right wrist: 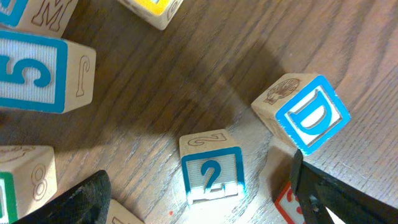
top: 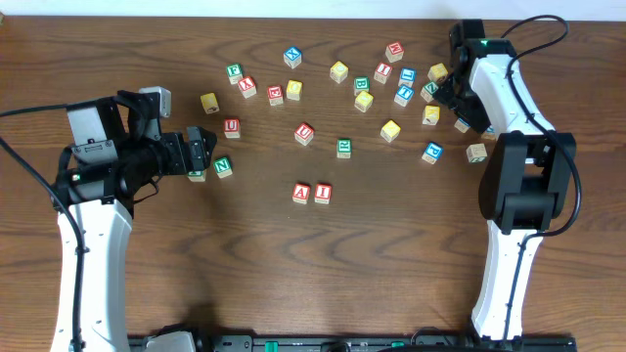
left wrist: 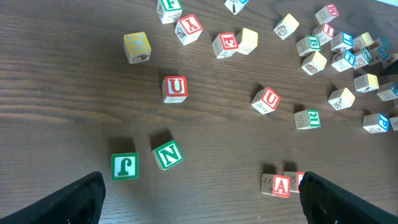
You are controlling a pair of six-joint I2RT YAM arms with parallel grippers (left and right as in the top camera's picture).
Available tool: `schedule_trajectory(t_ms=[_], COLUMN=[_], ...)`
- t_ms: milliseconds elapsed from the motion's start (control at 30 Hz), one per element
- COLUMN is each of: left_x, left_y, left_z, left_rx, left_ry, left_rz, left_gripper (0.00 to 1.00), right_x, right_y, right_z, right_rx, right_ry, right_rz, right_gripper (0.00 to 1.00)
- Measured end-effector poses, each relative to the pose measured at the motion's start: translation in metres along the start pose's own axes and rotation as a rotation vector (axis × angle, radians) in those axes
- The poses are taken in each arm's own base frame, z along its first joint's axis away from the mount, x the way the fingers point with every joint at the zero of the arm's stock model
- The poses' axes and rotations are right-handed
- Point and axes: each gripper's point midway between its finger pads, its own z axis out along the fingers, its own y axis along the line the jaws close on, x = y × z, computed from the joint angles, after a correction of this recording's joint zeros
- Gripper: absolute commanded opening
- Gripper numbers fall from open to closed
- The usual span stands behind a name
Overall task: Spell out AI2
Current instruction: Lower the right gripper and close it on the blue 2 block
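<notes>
Where right gripper (right wrist: 208, 200) hovers, its finger (right wrist: 339, 194) half-hides a red block (right wrist: 284, 206).

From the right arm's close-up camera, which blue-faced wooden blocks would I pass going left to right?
wooden cube with a blue 5 → wooden cube with a blue 2 → tilted wooden cube with a blue D
</notes>
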Motion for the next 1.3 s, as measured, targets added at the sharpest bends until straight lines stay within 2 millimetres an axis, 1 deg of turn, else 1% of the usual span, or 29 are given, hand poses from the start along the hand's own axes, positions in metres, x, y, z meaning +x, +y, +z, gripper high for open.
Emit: schedule_trajectory(t_ms=[67, 133, 300, 467, 700, 767, 1067, 1300], left_x=[0.000, 0.000, 0.000, 0.000, 0.000, 0.000, 0.000, 0.000], left_y=[0.000, 0.000, 0.000, 0.000, 0.000, 0.000, 0.000, 0.000], left_z=[0.000, 0.000, 0.000, 0.000, 0.000, 0.000, 0.000, 0.000], left_rx=[0.000, 0.000, 0.000, 0.000, 0.000, 0.000, 0.000, 0.000], left_ry=[0.000, 0.000, 0.000, 0.000, 0.000, 0.000, 0.000, 0.000], left_rz=[0.000, 0.000, 0.000, 0.000, 0.000, 0.000, 0.000, 0.000], left_gripper=[0.98, 0.98, 0.98, 0.98, 0.98, 0.98, 0.98, 0.98], right_x=[-0.001, -0.002, -0.004, -0.004, 0.004, 0.004, 0.003, 0.004], right_y=[-0.001, -0.002, 0.000, 0.001, 0.002, 0.003, 0.003, 0.004], right_z=[0.000, 0.000, 0.000, 0.002, 0.022, 0.023, 0.024, 0.024], right_rx=[0.006, 0.009, 0.005, 0.002, 0.024, 0.022, 0.021, 0.017], right_ry=[-0.007, -0.013, -0.019, -0.021, 0.001, -0.001, -0.002, 0.002], right_rz=[0.006, 0.014, 0.019, 0.020, 0.010, 0.011, 0.011, 0.011], right_gripper=[0.79, 0.79, 0.82, 0.83, 0.83, 0.82, 0.73, 0.71])
